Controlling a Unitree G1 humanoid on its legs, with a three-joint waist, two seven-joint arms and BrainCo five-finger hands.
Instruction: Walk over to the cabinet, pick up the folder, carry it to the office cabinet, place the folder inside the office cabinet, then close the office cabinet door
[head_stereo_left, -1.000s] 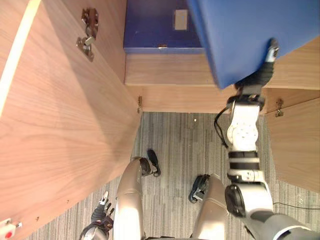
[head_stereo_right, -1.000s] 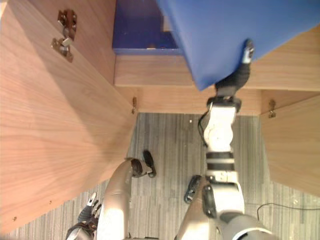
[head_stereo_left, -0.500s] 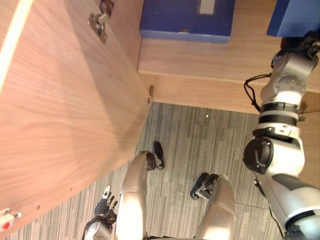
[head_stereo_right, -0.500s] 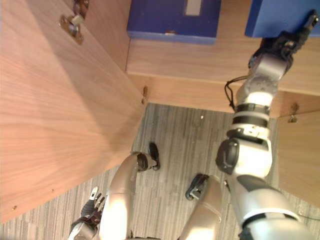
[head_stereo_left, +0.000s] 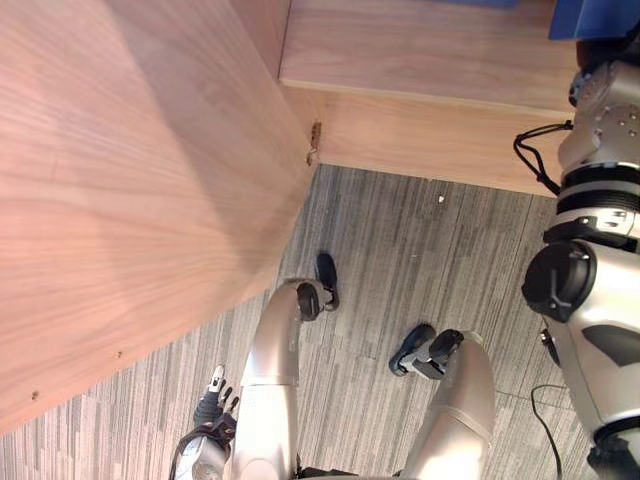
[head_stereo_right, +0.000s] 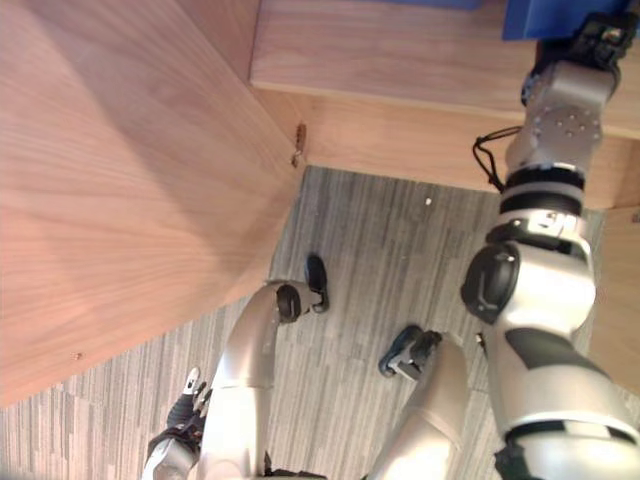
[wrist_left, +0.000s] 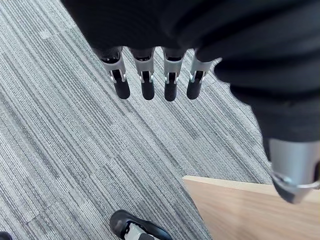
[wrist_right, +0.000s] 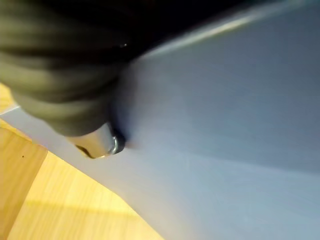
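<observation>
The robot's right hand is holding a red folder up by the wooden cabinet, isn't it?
Not red. The folder is blue, as the right eye view shows. The right hand does hold it up by the wooden cabinet.

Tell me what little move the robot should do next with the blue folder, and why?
Probably ease the blue folder down onto the wooden shelf and let go. The right hand pinches the folder over that shelf, thumb pressed on it, so it looks nearly placed. The left hand hangs open over the carpet, and the cabinet door stands open for later.
</observation>
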